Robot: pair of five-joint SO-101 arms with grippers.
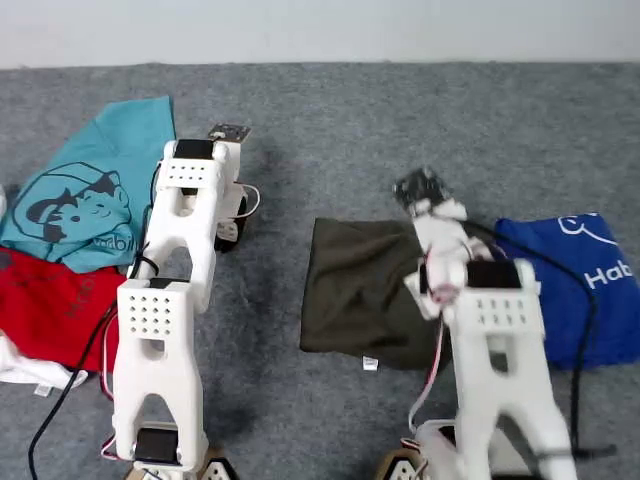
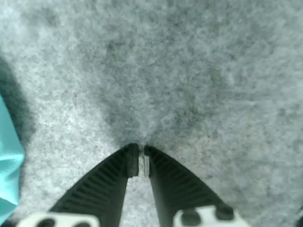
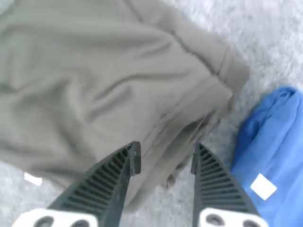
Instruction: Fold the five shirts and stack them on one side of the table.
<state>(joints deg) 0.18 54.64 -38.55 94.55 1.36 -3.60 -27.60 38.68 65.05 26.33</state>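
— What is lying on the table?

— The grey felt table (image 1: 350,110) is carrying five shirts. A teal shirt (image 1: 95,185) is sprawling at my far left, overlapping a red shirt (image 1: 50,300), and a white shirt (image 1: 25,372) is peeking out from under the red one. An olive shirt (image 1: 355,290) is lying folded in the middle, with a blue shirt (image 1: 590,290) sitting just beside it on my right.

— And what are your pincers doing?

— My left pincer (image 2: 138,161) is resting on bare felt near the teal shirt, its jaws pressing shut. My right pincer (image 3: 164,158) is hanging over the olive shirt's edge, its jaws standing apart.
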